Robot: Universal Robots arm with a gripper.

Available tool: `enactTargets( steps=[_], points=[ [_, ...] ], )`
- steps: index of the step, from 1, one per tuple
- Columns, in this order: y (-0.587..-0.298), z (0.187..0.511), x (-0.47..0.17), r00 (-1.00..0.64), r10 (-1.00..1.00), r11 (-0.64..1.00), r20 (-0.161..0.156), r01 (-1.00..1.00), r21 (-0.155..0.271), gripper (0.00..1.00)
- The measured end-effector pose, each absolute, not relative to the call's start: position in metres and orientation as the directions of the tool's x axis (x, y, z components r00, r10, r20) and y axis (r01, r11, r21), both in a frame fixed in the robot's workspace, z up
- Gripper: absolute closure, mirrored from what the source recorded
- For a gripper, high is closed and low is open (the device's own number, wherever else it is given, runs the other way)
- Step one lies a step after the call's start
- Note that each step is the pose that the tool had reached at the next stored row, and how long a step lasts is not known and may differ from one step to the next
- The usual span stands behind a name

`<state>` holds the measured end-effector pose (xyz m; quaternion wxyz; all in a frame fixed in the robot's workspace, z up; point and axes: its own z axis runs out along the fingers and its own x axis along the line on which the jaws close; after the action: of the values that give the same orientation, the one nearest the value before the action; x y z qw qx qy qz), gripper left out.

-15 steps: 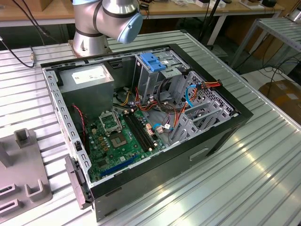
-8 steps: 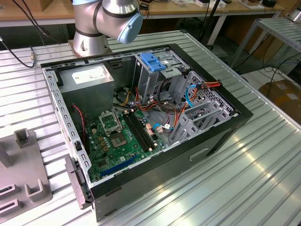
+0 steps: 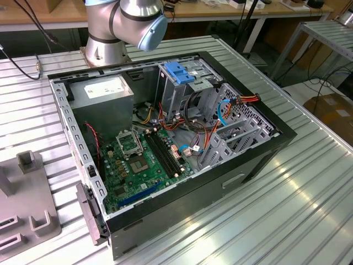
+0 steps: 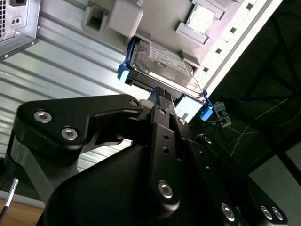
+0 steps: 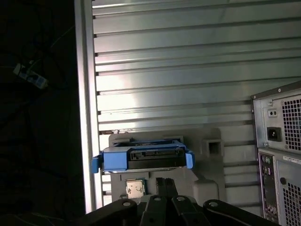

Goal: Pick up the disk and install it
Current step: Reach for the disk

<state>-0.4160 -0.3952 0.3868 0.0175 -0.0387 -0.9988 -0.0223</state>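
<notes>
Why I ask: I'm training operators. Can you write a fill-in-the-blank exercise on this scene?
1. The disk wears a ___ plastic bracket.
2. It lies on a ___ fixture.
3. The gripper is nearest to the ___.
4. In the exterior view, the motherboard in the open computer case is ___.
Missing words: blue; grey; disk; green.

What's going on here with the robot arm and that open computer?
A single robot arm is working on picking up the disk to install it. In both wrist views the disk, in its blue bracket, lies on a grey holder plate on the ribbed metal table, and the gripper is above the disk. The open computer case sits on the table, and the disk is not yet in it.
</notes>
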Motion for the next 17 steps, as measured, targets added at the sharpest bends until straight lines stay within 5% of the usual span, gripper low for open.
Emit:
enactTargets(
  steps=[17],
  points=[
    [-0.394, 0.385, -0.449, -0.995, 0.077, 0.996, 0.067, 0.079, 0.042, 0.9]
  ],
)
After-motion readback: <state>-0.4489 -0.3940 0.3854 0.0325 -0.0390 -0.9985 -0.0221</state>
